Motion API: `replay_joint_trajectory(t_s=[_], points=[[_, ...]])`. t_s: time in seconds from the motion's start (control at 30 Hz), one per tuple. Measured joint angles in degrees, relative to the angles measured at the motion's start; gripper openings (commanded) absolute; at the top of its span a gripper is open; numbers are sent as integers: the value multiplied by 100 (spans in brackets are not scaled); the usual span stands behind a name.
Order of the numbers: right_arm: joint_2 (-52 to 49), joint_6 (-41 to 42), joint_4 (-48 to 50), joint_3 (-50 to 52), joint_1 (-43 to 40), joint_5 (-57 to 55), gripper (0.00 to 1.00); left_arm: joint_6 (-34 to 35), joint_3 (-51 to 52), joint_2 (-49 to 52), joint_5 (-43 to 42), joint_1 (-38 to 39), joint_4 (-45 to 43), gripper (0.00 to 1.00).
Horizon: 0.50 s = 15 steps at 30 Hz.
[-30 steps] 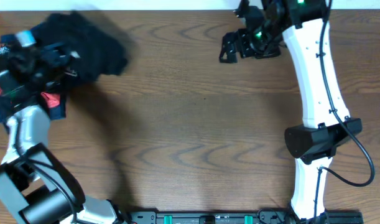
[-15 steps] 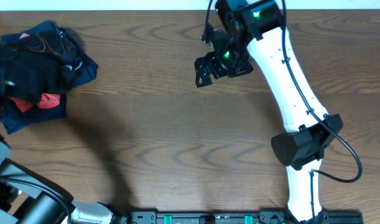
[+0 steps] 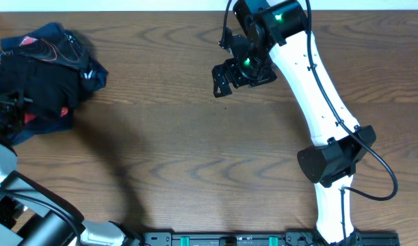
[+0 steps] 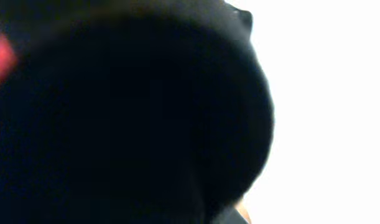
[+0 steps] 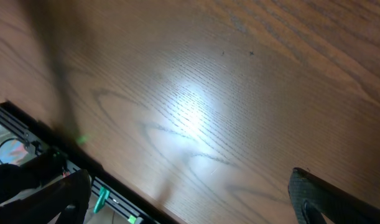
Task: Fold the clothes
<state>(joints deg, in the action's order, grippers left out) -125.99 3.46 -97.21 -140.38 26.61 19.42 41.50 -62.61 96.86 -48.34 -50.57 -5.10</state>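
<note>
The clothes (image 3: 44, 68) lie in a heap at the table's far left. A black garment (image 3: 37, 78) is on top, a navy one (image 3: 55, 37) behind it, and a bit of red (image 3: 29, 118) at the front. My left gripper (image 3: 5, 113) is holding cloth up at the heap's left edge; its jaws are hidden. The left wrist view is filled by black cloth (image 4: 127, 124) with a red patch (image 4: 0, 53). My right gripper (image 3: 222, 78) is open and empty above bare wood at the back middle, its fingers wide apart in the right wrist view (image 5: 196, 205).
The wooden table (image 3: 195, 157) stretches between the heap and my right arm (image 3: 318, 89). A black rail with green clips (image 3: 229, 239) runs along the front edge and shows in the right wrist view (image 5: 109, 199). The heap reaches the table's left edge.
The heap has shifted left toward the table's edge and the black garment now covers more of it. My right arm swung from the back right toward the back middle, then nearly stopped.
</note>
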Motion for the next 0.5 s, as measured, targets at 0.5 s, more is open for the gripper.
replay_joint_trajectory(t_s=[0.5], points=[[0, 20, 0, 0, -2, -107, 99, 2527, -197, -44, -1646, 597, -4942, 6]])
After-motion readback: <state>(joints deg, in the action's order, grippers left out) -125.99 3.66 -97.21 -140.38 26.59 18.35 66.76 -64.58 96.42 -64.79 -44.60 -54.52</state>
